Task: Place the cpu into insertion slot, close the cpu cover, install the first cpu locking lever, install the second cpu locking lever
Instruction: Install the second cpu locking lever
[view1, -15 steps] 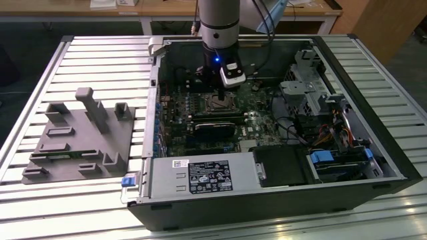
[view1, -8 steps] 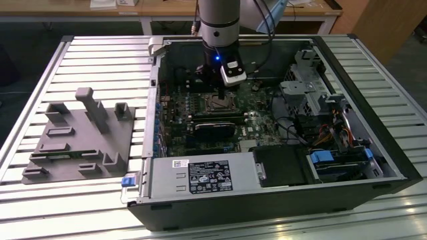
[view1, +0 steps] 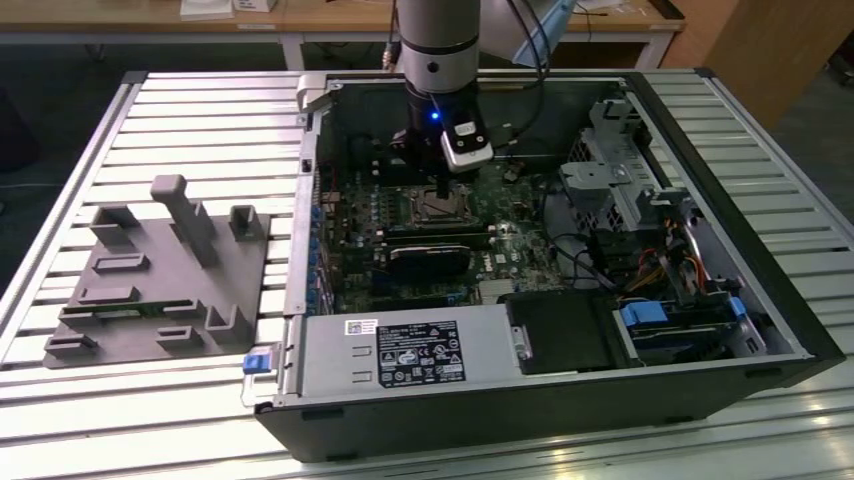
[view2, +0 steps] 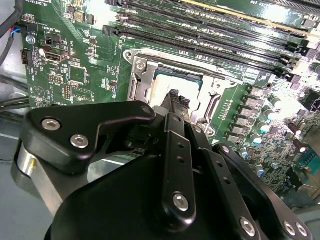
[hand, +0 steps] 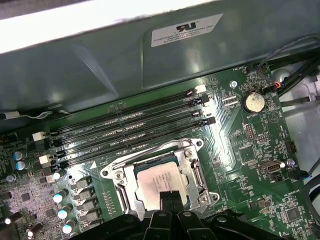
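Here the cpu (hand: 159, 182) lies seated in the slot (hand: 192, 165), cover (hand: 118, 186) down around it. The hand (hand: 171, 197), fingers pinched together and empty, hangs just above the cpu. Chip likely light, rigid, fragile; grip by edges.

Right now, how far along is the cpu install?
The cpu sits in the slot with the cover down over it. The gripper, fingertips together, hangs just above the cpu. I cannot tell whether either locking lever is latched.
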